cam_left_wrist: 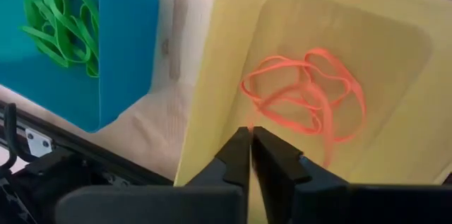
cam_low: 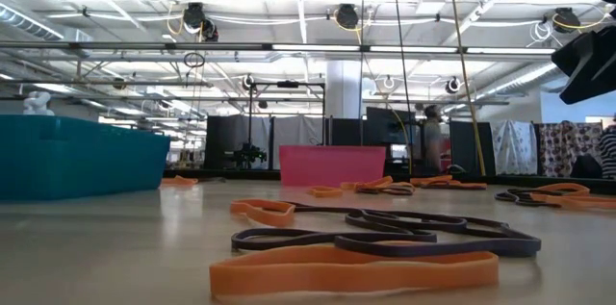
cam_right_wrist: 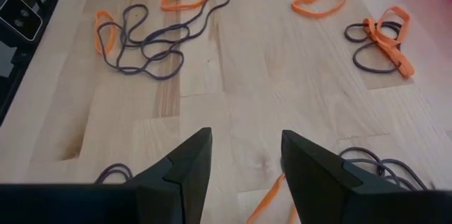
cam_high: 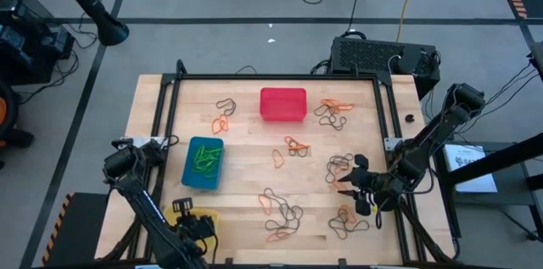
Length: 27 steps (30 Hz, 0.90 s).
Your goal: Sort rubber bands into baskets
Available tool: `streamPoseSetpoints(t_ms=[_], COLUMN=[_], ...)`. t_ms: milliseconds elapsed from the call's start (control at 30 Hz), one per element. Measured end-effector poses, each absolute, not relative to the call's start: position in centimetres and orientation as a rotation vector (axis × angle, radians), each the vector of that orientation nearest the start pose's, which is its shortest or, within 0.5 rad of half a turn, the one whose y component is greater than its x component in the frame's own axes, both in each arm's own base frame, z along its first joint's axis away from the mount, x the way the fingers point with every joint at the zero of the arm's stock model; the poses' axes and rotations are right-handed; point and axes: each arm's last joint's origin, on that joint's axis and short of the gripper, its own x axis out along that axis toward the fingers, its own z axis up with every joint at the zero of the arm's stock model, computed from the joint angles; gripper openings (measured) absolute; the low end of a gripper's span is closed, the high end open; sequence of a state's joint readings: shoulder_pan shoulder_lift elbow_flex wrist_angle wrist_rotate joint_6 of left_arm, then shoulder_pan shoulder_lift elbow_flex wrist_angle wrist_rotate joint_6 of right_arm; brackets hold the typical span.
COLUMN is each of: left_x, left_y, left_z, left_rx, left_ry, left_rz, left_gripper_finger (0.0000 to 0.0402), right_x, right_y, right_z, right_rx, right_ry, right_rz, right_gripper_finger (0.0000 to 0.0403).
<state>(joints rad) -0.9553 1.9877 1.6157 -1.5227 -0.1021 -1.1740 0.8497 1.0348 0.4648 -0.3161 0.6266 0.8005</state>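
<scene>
Orange bands (cam_left_wrist: 311,97) lie tangled in the yellow basket (cam_left_wrist: 233,47) directly under my left gripper (cam_left_wrist: 251,155), which hangs over the table's seven o'clock corner; its fingers stand almost together with only a sliver of gap, and one orange strand appears to run right up to the tips, so I cannot tell if it has dropped clear. That is my main worry: if the loop clings to a fingertip, lifting away could drag it, and perhaps the tangle, back over the rim. The heap has no clear heading; it spreads slightly along the basket's long axis. Just beside it, toward twelve o'clock, the blue basket (cam_high: 204,163) holds green bands (cam_left_wrist: 60,19), its long axis running six to twelve. The red basket (cam_high: 282,104) sits near twelve o'clock. My right gripper (cam_right_wrist: 244,157) hovers with fingers apart and empty near four o'clock, above a loose orange band (cam_right_wrist: 267,199) lying beside dark bands (cam_right_wrist: 385,164); closing there could catch a dark loop along with the orange one and send it to the wrong basket.
</scene>
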Motion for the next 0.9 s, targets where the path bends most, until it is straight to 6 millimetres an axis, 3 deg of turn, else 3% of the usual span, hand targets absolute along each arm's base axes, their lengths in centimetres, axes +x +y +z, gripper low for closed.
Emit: streamPoseSetpoints(t_ms=[233,433,600,733,900], left_x=[20.6,21.9,24.8,27.7,32.0], left_y=[-27.8,-27.3,-25.7,-24.7,-23.4], left_z=[22.0,21.9,21.7,21.5,21.8], left_rx=[0.079,0.017,-0.093,-0.141,-0.032], left_ry=[1.611,1.597,1.565,1.513,1.262], left_rz=[0.446,0.458,0.459,0.323,0.126], left_gripper_finger=[0.0106,0.0141,0.0145,0.0145,0.0145], right_x=[13.3,13.3,13.3,13.3,13.3], right_y=[12.5,12.5,12.5,12.5,12.5], right_z=[17.8,17.8,17.8,17.8,17.8], right_rx=[0.171,0.158,0.137,0.137,0.119], right_ry=[0.676,0.676,0.674,0.674,0.673], right_rz=[-0.063,-0.059,-0.055,-0.054,-0.049], right_gripper_finger=[0.0164,0.0164,0.0164,0.0164,0.0164])
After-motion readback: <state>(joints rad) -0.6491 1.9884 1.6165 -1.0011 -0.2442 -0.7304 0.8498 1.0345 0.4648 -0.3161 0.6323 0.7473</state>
